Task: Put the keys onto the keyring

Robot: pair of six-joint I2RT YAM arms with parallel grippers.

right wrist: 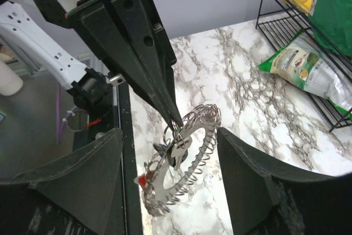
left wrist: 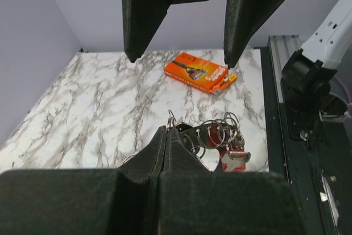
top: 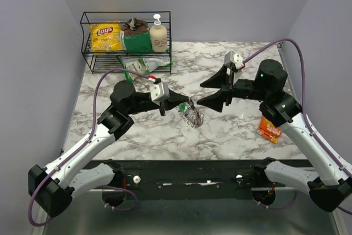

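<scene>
The keyring [top: 192,116] is a flat metal hoop with several small split rings along its rim. It hangs tilted above the marble table. My left gripper [top: 181,106] is shut on one split ring at its top edge, as the left wrist view [left wrist: 166,130] also shows. A red-headed key [right wrist: 144,180] and a silver key [right wrist: 181,144] hang from the hoop [right wrist: 195,155]; a bit of green and blue shows beside them. My right gripper [right wrist: 169,131] is open, with the hoop beyond its fingertips and touching neither. It faces the left gripper [right wrist: 177,122].
A flat orange packet [top: 269,129] lies at the right, near the right arm, also in the left wrist view [left wrist: 199,73]. A black wire rack [top: 88,37] at the back left holds a chips bag, a green bag and a soap bottle. Another snack bag [top: 137,64] lies below it.
</scene>
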